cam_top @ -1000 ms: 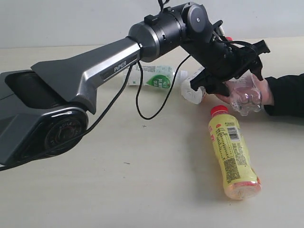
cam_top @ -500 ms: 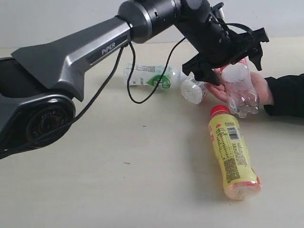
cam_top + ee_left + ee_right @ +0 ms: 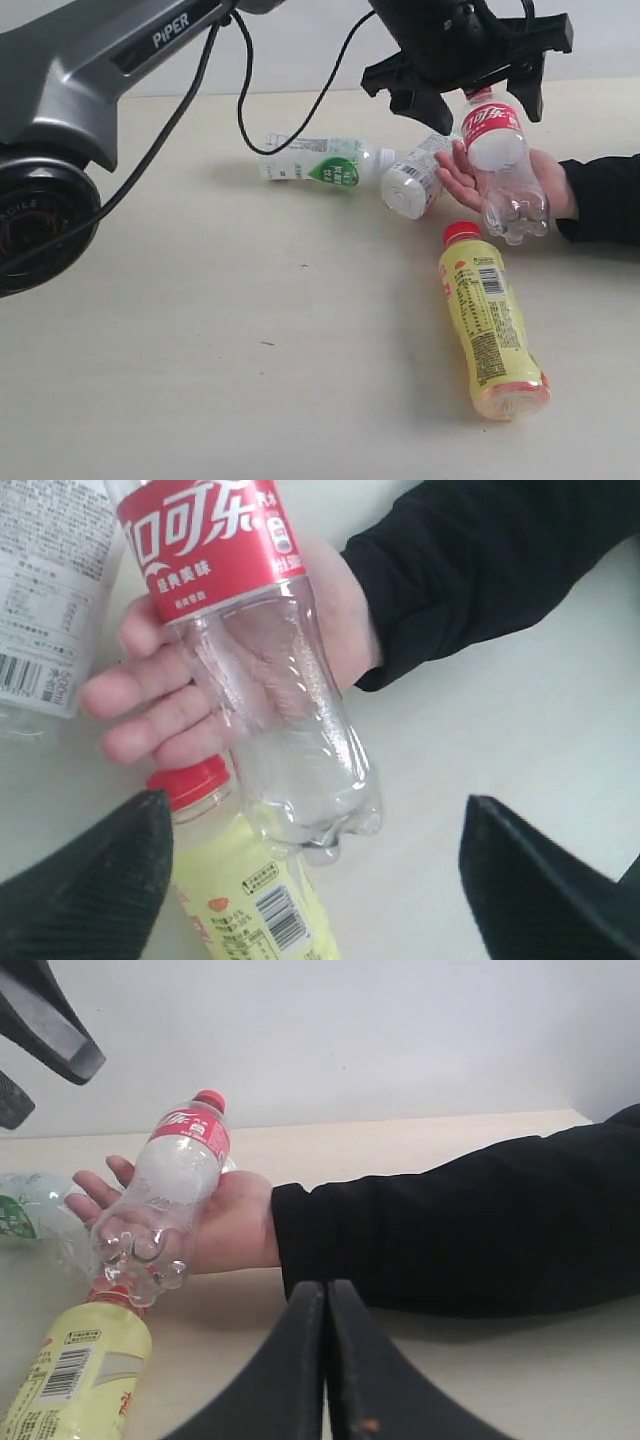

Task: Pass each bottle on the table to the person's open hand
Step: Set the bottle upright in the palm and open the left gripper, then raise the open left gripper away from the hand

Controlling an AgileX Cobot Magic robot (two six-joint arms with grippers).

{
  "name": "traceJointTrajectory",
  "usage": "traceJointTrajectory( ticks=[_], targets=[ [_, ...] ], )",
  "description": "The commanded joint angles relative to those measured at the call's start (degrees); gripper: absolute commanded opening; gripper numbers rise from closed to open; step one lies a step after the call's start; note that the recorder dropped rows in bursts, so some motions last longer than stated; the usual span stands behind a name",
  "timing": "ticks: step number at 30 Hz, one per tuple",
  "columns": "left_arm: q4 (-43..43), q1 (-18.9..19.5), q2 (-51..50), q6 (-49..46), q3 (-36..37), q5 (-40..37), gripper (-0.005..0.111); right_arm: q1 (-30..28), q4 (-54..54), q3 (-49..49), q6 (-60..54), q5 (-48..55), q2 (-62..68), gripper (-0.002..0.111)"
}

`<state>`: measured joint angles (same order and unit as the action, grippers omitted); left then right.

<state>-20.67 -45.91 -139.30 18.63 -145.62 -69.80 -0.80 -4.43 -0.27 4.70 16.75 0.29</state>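
Clear bottle point(image 3: 500, 165) with red label and cap is laid along the open hand point(image 3: 500, 185) — cap away from the camera — beneath the spread left gripper point(image 3: 470, 85), with the right gripper point(image 3: 326, 1360) pressed shut.

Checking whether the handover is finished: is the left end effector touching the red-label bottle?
Apart. The left wrist view shows the left end effector open, both fingers clear of the red-label bottle.

Grey-and-black arm point(image 3: 110, 50) marked "PiPER", looping black cable point(image 3: 250, 110), person's black sleeve point(image 3: 605, 200).
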Motion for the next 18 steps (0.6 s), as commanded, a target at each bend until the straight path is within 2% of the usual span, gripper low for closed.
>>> traceJointTrajectory(
  ticks=[1,9,12,18],
  targets=[
    [0.77,-1.7,2.82,-5.37,0.35,-0.16,0.057,-0.15,-0.07,0.27,-0.09,-0.57,-0.29,0.0],
    [0.5,-4.68,5.8,-9.44,0.35,-0.16,0.013,-0.15,-0.07,0.27,-0.09,-0.57,-0.29,0.0],
    [0.77,-5.87,6.85,-11.32,0.35,-0.16,0.0,-0.15,-0.07,0.27,-0.09,-0.57,-0.29,0.0],
    [1.69,-7.34,9.9,-12.92,2.53,-0.16,0.0,-0.15,-0.07,0.27,-0.09,-0.57,-0.29,0.0]
  ],
)
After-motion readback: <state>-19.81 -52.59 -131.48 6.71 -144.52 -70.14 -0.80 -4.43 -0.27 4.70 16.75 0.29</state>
